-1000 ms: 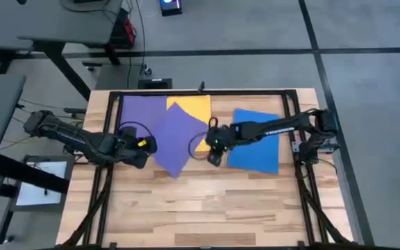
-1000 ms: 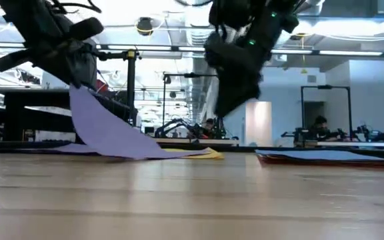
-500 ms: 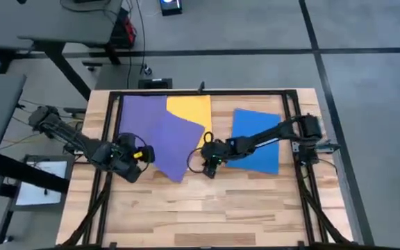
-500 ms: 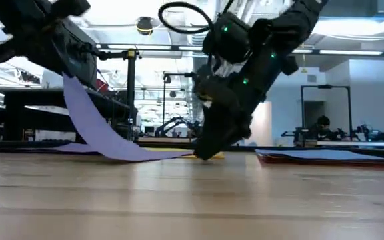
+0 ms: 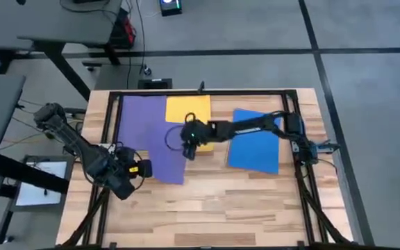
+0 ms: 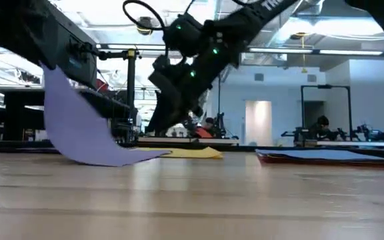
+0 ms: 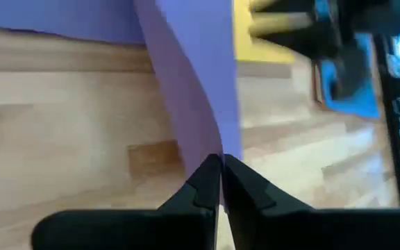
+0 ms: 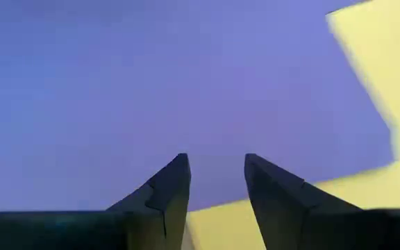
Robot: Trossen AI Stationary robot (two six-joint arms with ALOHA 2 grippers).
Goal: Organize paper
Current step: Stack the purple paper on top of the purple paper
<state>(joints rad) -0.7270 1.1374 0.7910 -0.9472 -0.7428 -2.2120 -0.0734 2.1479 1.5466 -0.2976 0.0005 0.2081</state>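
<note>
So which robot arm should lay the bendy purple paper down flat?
The left one, probably. The left gripper is already shut on the lifted purple sheet, so it only has to lower it. The right gripper is open above the purple and yellow paper, holding nothing.

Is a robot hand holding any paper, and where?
The left gripper pinches the loose purple sheet by its edge; the right gripper holds nothing.

A wooden table [image 5: 207, 208] is seen. On it, purple sheets [image 5: 142, 118] and a yellow sheet [image 5: 189, 108] are laid near the right gripper [image 5: 189, 151]; a blue sheet [image 5: 255, 149] is laid to the right of it.
</note>
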